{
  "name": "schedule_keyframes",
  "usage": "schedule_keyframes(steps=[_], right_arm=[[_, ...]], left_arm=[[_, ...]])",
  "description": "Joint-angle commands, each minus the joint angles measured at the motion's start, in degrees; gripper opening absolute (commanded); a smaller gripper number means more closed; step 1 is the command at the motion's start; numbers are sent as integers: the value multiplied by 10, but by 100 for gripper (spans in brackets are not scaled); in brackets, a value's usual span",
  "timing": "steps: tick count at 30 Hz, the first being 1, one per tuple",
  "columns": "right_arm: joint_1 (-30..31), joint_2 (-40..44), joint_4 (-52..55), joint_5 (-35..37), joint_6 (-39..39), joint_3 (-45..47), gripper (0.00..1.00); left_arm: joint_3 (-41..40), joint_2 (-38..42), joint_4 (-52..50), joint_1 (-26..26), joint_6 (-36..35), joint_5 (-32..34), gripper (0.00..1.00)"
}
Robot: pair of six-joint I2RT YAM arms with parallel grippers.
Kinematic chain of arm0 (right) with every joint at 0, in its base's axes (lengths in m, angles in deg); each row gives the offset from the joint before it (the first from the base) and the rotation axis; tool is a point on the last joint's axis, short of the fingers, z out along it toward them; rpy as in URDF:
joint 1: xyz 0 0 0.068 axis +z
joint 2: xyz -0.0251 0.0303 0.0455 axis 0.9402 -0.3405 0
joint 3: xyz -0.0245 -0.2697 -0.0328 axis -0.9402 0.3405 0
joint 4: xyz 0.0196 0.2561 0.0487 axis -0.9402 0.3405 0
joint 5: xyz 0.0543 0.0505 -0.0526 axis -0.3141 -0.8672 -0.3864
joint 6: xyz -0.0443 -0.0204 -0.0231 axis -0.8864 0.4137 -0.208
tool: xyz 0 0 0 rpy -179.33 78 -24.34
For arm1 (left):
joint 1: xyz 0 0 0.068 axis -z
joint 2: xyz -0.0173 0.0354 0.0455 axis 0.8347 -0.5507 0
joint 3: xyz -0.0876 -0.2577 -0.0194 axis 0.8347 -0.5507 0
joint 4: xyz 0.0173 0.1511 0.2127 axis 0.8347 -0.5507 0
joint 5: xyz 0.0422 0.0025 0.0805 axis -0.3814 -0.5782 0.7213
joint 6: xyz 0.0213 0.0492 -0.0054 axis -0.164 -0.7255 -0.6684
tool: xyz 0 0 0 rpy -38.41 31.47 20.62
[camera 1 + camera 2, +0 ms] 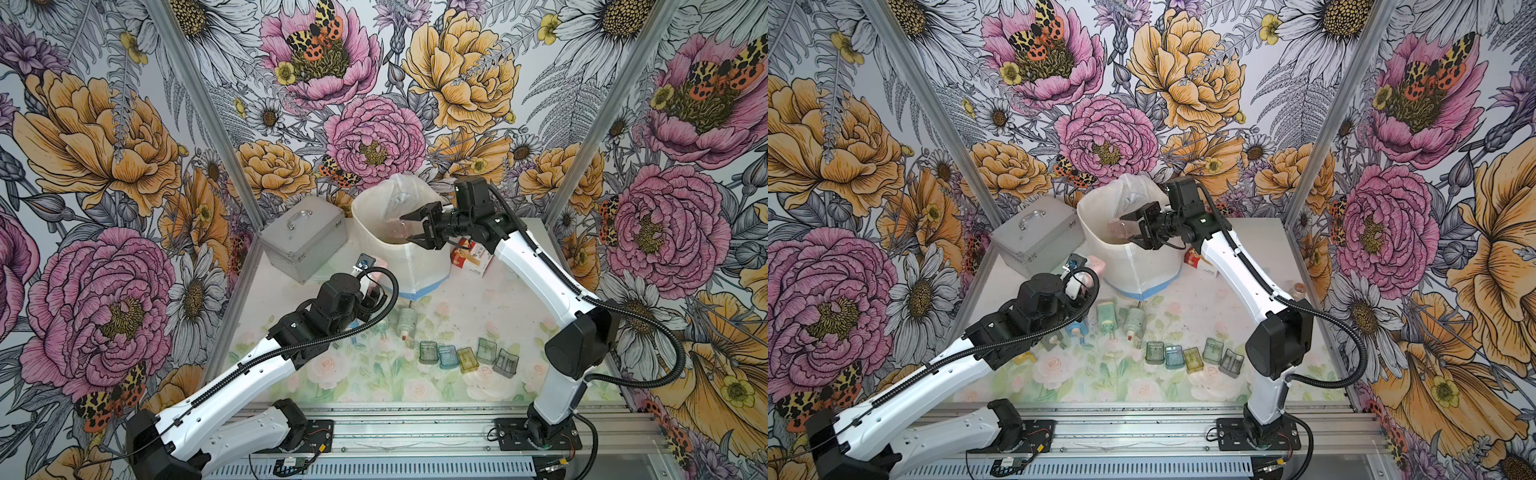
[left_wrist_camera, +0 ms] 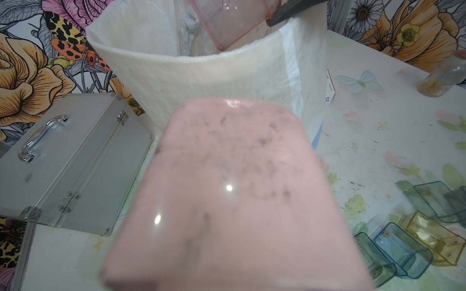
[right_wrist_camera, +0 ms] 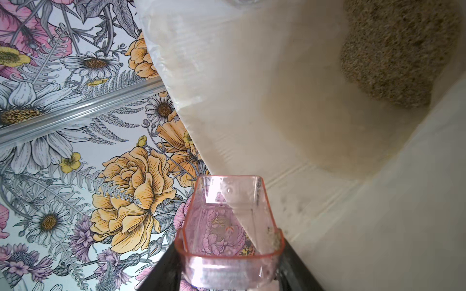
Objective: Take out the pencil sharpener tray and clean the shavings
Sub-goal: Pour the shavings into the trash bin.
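Note:
My right gripper point(image 1: 406, 227) is shut on a clear pink tray point(image 3: 228, 226), gripping it from both sides. It holds the tray over the mouth of the white lined bin point(image 1: 407, 262), open end toward the bin's inside. A brown heap of shavings point(image 3: 393, 55) lies in the bin, and a few flecks cling to one tray corner. My left gripper point(image 1: 1081, 286) holds the pink pencil sharpener point(image 2: 232, 196) just in front of the bin point(image 2: 214, 78). The sharpener's smudged body hides the left fingers in the left wrist view. In both top views the tray point(image 1: 1116, 227) shows faintly.
A silver case point(image 1: 303, 237) stands left of the bin. Several clear coloured trays point(image 1: 465, 357) lie in a row at the front right. Other sharpeners point(image 1: 1106, 318) lie mid-table. A red and white carton point(image 1: 473, 257) sits behind my right arm, and a small jar point(image 2: 443, 73) at the far right.

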Motion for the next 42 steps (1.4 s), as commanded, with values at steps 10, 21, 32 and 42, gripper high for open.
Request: schedule_keyframes(steps=[10, 21, 32, 42], right_arm=[[-11, -52, 161, 6, -60, -176, 38], [-29, -66, 217, -56, -114, -206, 37], [-34, -79, 235, -145, -165, -211, 37], [-40, -103, 230, -152, -160, -232, 35]], left_arm=[[-23, 16, 40, -57, -5, -70, 0], [-31, 14, 52, -65, 2, -90, 0], [-25, 11, 52, -66, 10, -95, 0], [-16, 10, 51, -64, 21, -105, 0]])
